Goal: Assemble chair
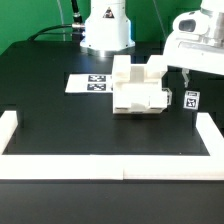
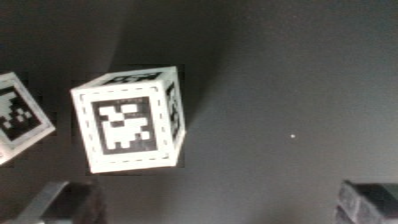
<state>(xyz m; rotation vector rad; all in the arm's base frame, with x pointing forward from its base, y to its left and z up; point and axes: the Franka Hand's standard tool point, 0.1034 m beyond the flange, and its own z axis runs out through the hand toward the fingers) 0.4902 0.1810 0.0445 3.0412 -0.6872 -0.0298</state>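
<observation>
The chair (image 1: 138, 85) stands partly joined in the middle of the black table, a blocky white body with tags on it. A short white leg block (image 1: 191, 99) with a black-and-white tag stands loose just to the exterior view's right of it. My gripper (image 1: 190, 72) hangs above that block, clear of it. In the wrist view the leg block (image 2: 134, 120) shows tags on three faces, and a tagged edge of another white part (image 2: 15, 112) sits beside it. The gripper (image 2: 222, 206) is open, its dark fingers (image 2: 71, 205) far apart with only bare table between them.
The marker board (image 1: 90, 83) lies flat on the table to the exterior view's left of the chair. A long white rail (image 1: 110, 164) edges the table's front and sides. The robot's base (image 1: 105, 30) stands at the back.
</observation>
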